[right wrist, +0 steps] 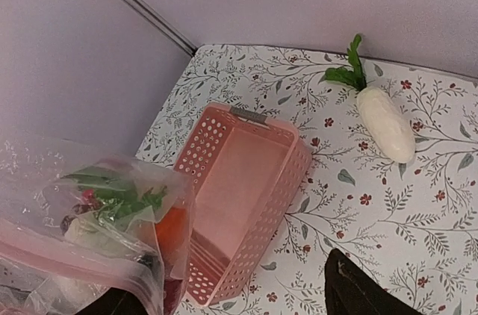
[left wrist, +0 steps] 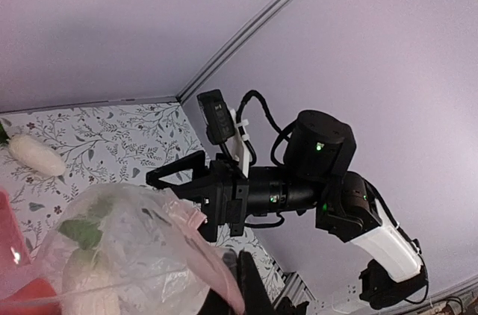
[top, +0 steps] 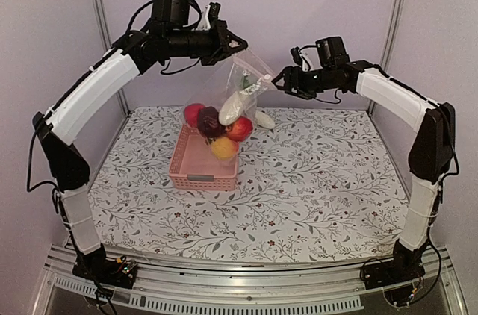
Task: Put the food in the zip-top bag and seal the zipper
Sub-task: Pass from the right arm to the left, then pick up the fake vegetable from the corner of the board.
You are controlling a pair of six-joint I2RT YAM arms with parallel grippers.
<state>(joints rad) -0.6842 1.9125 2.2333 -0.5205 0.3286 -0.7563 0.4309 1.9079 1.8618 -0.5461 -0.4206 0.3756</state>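
Zip-top bag (top: 244, 80) blurring food (top: 239, 130) inside, pinched by left pincer (top: 239, 45), right pincer (top: 278, 80) spread beside it

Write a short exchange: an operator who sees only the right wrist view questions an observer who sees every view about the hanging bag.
Operator: What holds the bag up?
Observer: The left gripper, shut on its top edge; it hangs over the basket.
Operator: Is the right gripper closed?
Observer: No, it stands open beside the bag's right corner.
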